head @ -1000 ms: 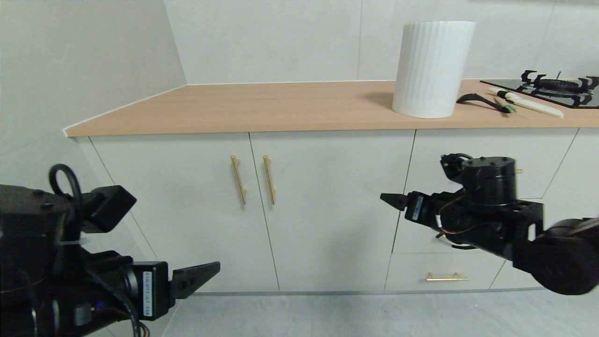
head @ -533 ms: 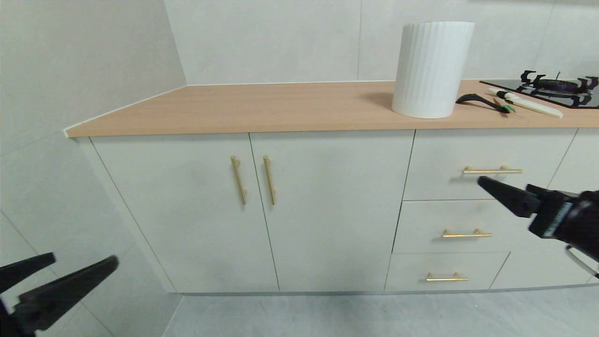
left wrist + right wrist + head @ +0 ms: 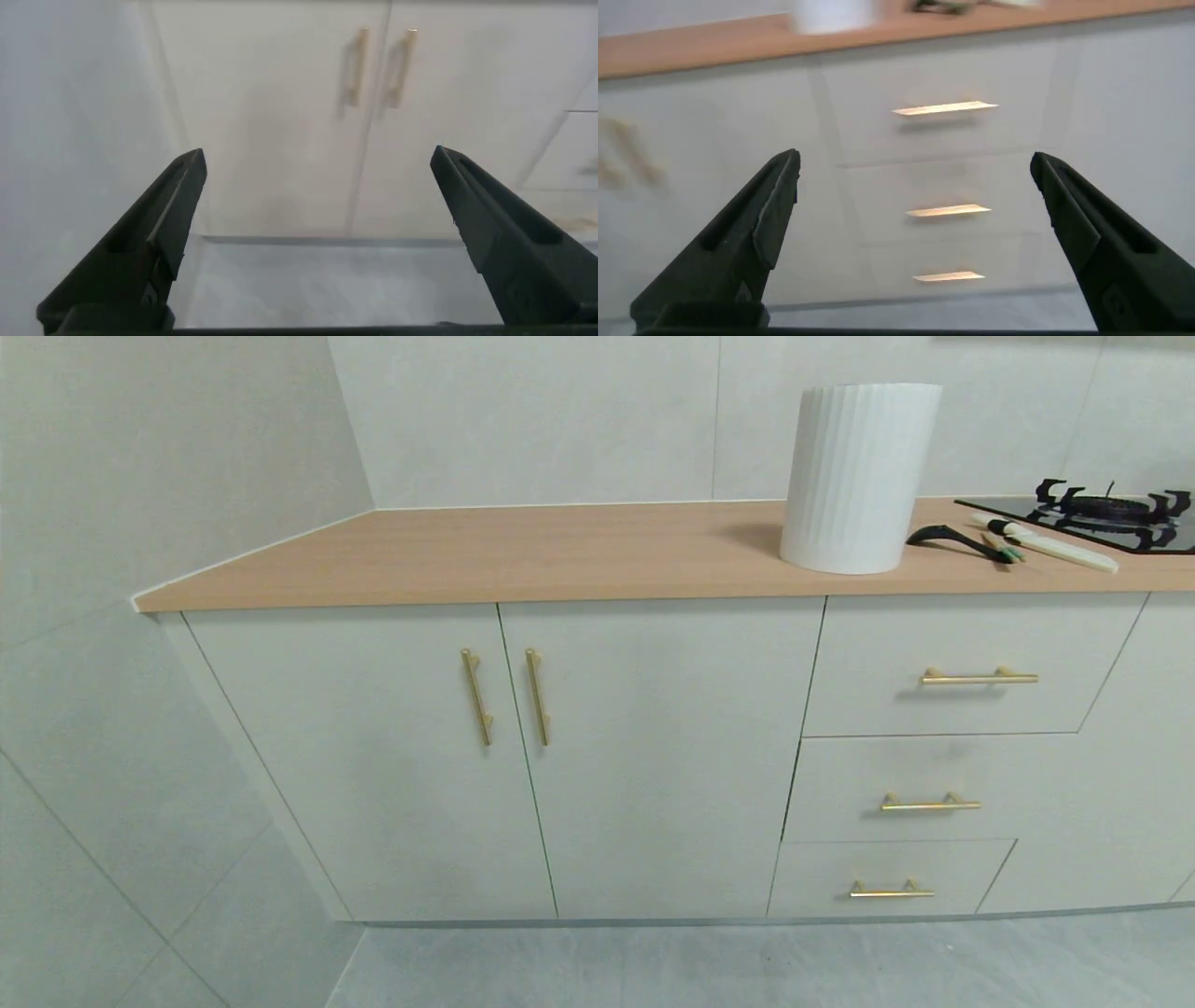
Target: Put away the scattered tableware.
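Note:
On the wooden countertop (image 3: 523,551) at the right lie the scattered utensils: a black ladle (image 3: 948,539), a cream-handled utensil (image 3: 1060,549) and a small green-tipped one (image 3: 1006,550). A tall white ribbed container (image 3: 857,476) stands just left of them. My left gripper (image 3: 318,163) is open, low down, facing the double cabinet doors (image 3: 374,112). Open too, my right gripper (image 3: 915,168) faces the stack of drawers (image 3: 948,159), with the countertop blurred above.
A black gas hob (image 3: 1111,509) sits at the counter's far right. Below are two cabinet doors with gold handles (image 3: 509,695) and three drawers with gold handles (image 3: 978,678). A tiled wall (image 3: 140,476) closes the left side. Grey floor (image 3: 747,966) lies in front.
Both arms have moved out of the head view: the left gripper went up and left, the right one right and up. The head camera shifted slightly.

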